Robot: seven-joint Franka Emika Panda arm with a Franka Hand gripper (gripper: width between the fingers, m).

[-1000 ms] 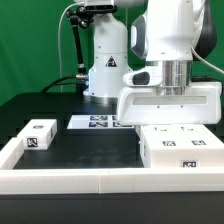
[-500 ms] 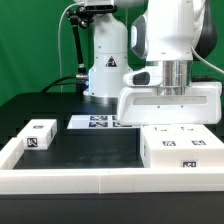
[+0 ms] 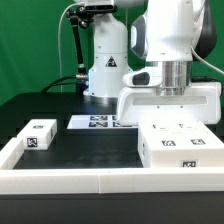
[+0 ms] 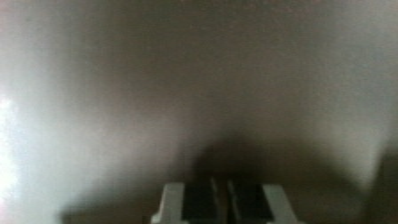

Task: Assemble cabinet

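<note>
The cabinet (image 3: 178,148) is a white box with black-and-white tags on its top and front, standing at the exterior view's right near the front edge. The gripper's white hand (image 3: 170,100) hangs right behind and just above the cabinet's top, and its fingertips are hidden behind the box in that view. In the wrist view my gripper (image 4: 221,203) shows its two fingers closed together with only a thin line between the dark pads and the cabinet's back edge between them. A blurred white surface (image 4: 196,80) fills that view very close to the fingers.
A small white tagged cube (image 3: 40,134) sits at the exterior view's left. The marker board (image 3: 95,122) lies flat at the back middle. A raised white rim (image 3: 70,180) borders the black table. The robot base (image 3: 105,70) stands behind.
The cabinet has shifted slightly. The hand has barely moved.
</note>
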